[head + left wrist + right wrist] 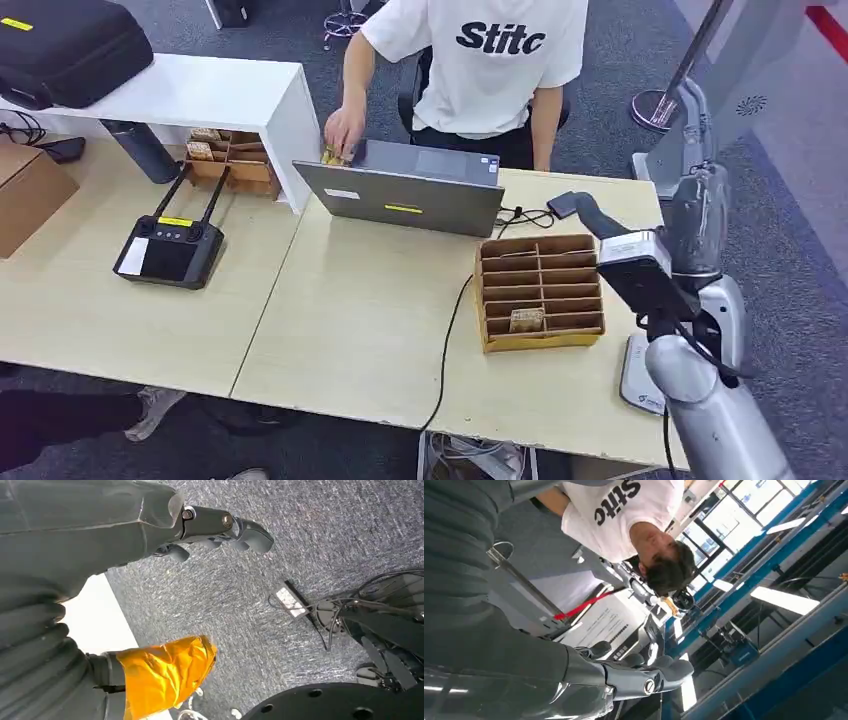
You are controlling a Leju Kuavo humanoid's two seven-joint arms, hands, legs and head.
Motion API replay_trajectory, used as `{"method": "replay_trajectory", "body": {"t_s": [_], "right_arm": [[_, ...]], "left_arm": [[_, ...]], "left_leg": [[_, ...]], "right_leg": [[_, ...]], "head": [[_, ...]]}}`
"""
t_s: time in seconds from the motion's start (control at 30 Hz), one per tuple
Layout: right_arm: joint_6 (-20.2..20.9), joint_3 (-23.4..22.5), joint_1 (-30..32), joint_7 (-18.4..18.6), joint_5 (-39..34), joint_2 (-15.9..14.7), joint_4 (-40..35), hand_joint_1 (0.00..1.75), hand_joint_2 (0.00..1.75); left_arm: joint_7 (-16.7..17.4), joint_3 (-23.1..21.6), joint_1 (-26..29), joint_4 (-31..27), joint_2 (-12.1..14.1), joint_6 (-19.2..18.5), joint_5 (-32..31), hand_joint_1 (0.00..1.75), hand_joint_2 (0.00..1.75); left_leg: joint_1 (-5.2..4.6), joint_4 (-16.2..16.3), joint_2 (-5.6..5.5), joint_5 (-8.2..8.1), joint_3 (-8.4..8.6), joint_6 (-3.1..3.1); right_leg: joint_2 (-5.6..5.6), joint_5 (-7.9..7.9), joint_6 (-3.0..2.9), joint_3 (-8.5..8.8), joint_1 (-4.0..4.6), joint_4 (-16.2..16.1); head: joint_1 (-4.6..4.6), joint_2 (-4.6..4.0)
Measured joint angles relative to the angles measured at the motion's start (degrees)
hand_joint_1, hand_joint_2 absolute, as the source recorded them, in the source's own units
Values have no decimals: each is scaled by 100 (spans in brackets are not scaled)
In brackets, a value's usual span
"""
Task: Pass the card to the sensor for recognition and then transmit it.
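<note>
Sitting at the far left of the pale wooden tabletop (350, 330) is a brown cardboard box (25, 195), and just right of it a black handheld controller with two antennas (168, 248) is lying flat. Behind it, a white shelf unit (215, 95) is carrying a black soft case (65, 45). A person in a white printed T-shirt (490, 60) is reaching one hand (343, 132) to something small beside the grey open laptop (405, 185). Further right, a brown cardboard divider tray (540, 292) is holding a small tan card (526, 320) in a near compartment. The right hand (644, 672) is raised in the air, fingers slightly bent, gripping nothing. The left hand (220, 530) is hanging over grey carpet (300, 525), apparently empty, with fingers loosely curled.
</note>
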Motion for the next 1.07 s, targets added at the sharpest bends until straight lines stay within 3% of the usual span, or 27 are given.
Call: {"method": "replay_trajectory", "body": {"t_s": [0.23, 0.47, 0.6, 0.8, 1.07], "right_arm": [[-11, -179, 209, -190, -324, -44, -262, 0, 175], [39, -886, 1388, -914, -1540, -146, -741, 0, 175], [294, -1690, 2144, -1211, -3072, -112, -972, 0, 175], [649, -3437, 2800, -972, -5242, 337, -861, 0, 175], [1279, -5251, 3009, -638, -6643, 923, 274, 0, 175]], "left_arm": [[0, 52, 7, 0, 0, -2, 7, 0, 175], [-42, 203, 136, 0, 0, -24, 61, 0, 175], [-63, 295, 209, 0, -2, 17, 177, 0, 175], [-37, 352, 263, 0, -2, 37, 319, 0, 175], [50, 363, 261, 0, 2, 18, 391, 0, 175]], "left_leg": [[1, 0, 0, 1, 3, 0], [0, 0, -1, -13, 0, 7], [-1, 0, -5, -20, -2, 17], [-2, 0, -7, -23, -4, 18], [-2, -1, -5, -26, 0, 13]], "right_leg": [[-3, 0, 0, 1, 1, 1], [-3, -7, 4, 2, 0, -5], [-9, -17, 15, 7, -1, -10], [-14, -21, 19, 8, -2, -11], [-12, -22, 18, 8, -2, -11]], "head": [[0, 0], [0, 0], [0, 0], [0, 0], [0, 0]]}}
